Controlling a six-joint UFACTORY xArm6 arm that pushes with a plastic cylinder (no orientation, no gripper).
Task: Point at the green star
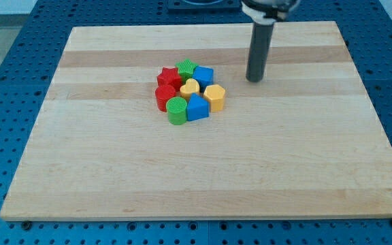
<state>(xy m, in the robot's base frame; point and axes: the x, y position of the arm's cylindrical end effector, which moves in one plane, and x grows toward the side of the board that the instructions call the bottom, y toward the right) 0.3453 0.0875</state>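
The green star (pixel 186 68) sits at the top of a tight cluster of blocks near the board's middle. My tip (pixel 254 79) stands on the board to the right of the cluster, well apart from the green star and about level with the blue block (pixel 203 75) next to it. The dark rod rises from the tip to the view's top edge.
The cluster also holds a red star (pixel 168 75), a red block (pixel 163 95), a yellow heart (pixel 190 87), a yellow hexagon (pixel 214 96), a green cylinder (pixel 176 109) and a second blue block (pixel 197 107). The wooden board (pixel 80 170) lies on a blue perforated table.
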